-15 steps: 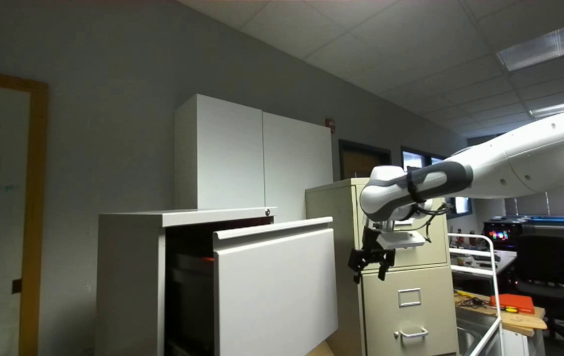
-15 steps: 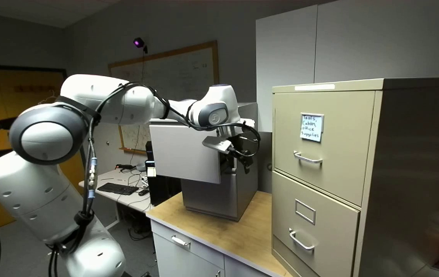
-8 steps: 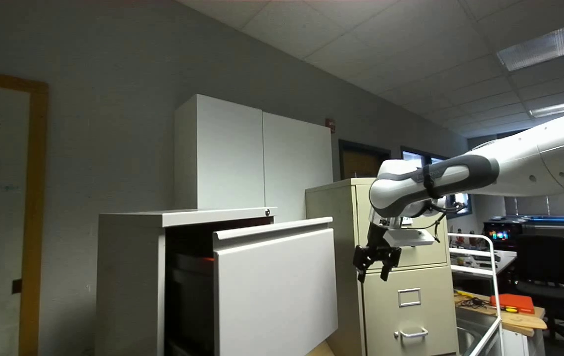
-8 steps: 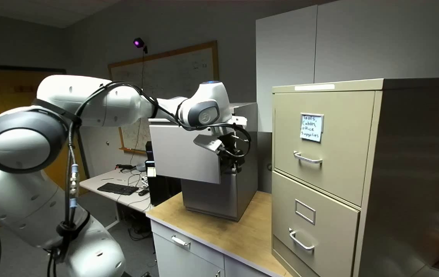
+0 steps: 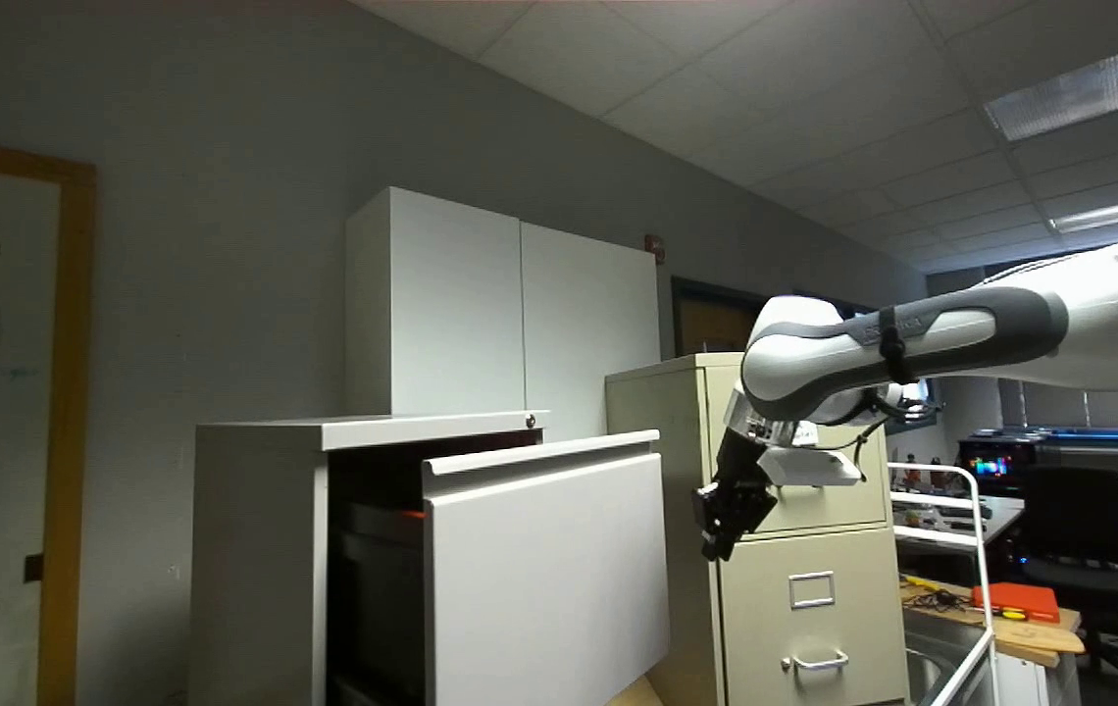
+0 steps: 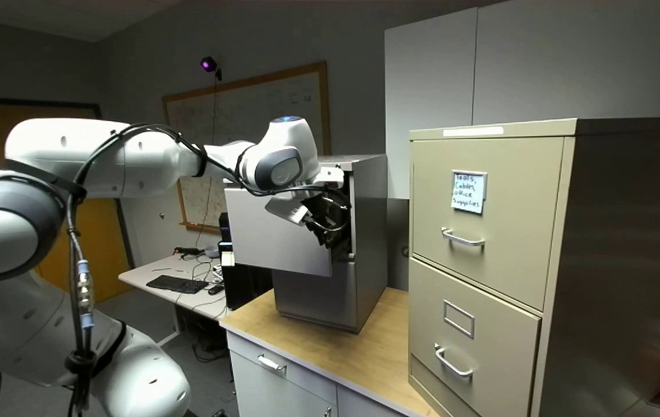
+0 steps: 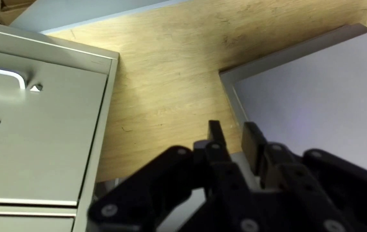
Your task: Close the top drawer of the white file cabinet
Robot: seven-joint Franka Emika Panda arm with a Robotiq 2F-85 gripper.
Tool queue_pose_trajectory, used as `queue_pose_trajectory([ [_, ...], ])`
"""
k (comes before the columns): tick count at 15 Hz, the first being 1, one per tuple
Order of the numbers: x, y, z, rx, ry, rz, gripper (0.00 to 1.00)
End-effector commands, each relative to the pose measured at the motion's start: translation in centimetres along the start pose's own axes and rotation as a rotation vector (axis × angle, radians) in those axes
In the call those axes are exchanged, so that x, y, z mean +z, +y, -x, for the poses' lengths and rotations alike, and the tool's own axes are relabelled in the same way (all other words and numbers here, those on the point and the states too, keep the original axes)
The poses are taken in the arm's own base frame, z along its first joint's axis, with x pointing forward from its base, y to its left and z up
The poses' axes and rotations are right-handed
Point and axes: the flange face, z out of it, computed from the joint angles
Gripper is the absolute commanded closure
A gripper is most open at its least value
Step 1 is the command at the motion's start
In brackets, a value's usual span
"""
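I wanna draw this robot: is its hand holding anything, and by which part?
Nothing is held: in the wrist view, the hand is partly open, with wooden countertop showing between its fingertips.

The top drawer (image 5: 544,588) is white, pincer (image 7: 232,130) black, countertop (image 7: 167,87) grained tan.

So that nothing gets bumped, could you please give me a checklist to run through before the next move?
1. Top drawer standing open: ok.
2. Pincer touching it: not ok, an exterior view shows them apart.
3. Pincer holding nothing: ok.
4. Fingertips together for pushing: not ok, a gap shows.
5. Fingertips clear of the beige cabinet: ok in the wrist view.
6. Drawer interior free of snags: cannot tell, too dark.
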Motion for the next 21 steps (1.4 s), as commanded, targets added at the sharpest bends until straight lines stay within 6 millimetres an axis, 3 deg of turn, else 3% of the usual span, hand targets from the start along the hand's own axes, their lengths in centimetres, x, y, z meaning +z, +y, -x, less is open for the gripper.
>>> queue_pose_trajectory([
  [1, -2.9, -2.3, 2.1, -0.032, 0.112, -0.051, 1.00],
  [12, -10.7, -4.9, 4.4, -0.070, 0.477, -0.202, 1.00],
  [16, -11.7, -6.1, 3.3, -0.073, 0.543, -0.283, 1.00],
  [21, -11.3, -6.3, 1.3, -0.040, 0.576, -0.371, 1.00],
])
